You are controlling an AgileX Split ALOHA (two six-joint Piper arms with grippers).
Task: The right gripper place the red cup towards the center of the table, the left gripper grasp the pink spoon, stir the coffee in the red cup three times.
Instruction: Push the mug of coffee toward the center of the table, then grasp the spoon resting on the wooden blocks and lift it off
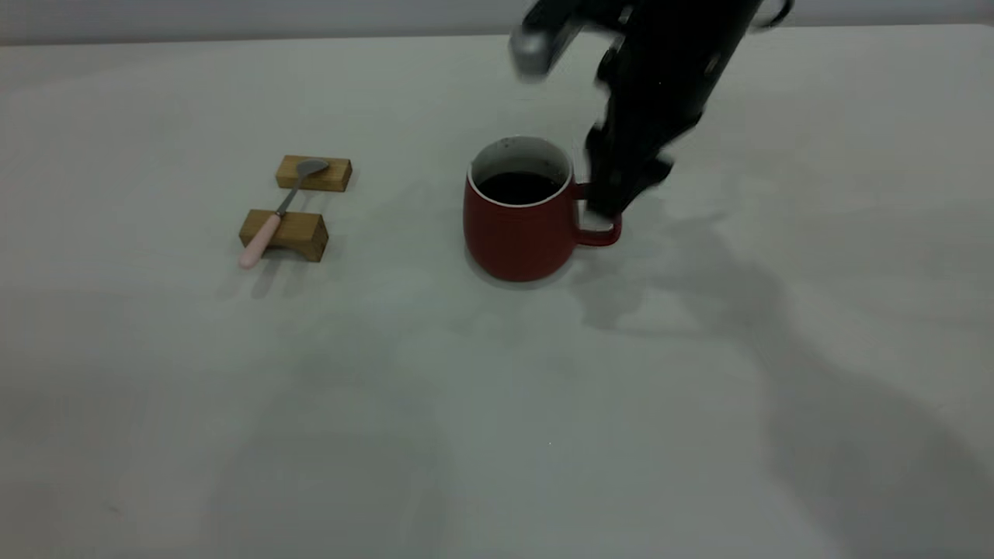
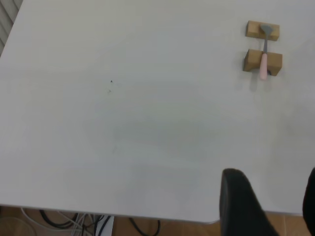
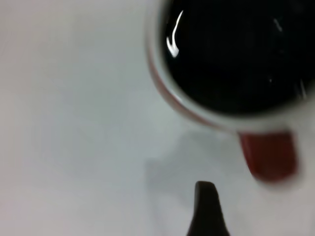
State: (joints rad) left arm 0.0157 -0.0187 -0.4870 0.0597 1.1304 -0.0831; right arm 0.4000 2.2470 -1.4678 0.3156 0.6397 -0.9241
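1. Inventory on table (image 1: 497, 435): one red cup (image 1: 516, 233), one pink spoon (image 1: 281, 208), two tan wooden blocks (image 1: 284, 233) (image 1: 314, 173).
2. Red cup: upright near table centre, loop handle turned toward right arm. Holds coffee (image 1: 519, 186), surface dark and flat, level below white rim.
3. Pink spoon: bridged across both wooden blocks, well left of cup. Grey bowl on far block, pink handle over near block, handle tip projecting past it toward the camera.
4. Right gripper (image 1: 613, 203): at cup handle, hiding part of it, fingertips down at handle level. Contact with handle not determinable. Right wrist view: one dark fingertip (image 3: 206, 206) beside handle, apart from it. Jaw state: cannot tell.
5. Left gripper (image 2: 275, 206): out of exterior view. Left wrist view: near table edge, far from spoon and blocks. Two dark fingers (image 2: 241, 201) spread apart, nothing between them; jaws released.
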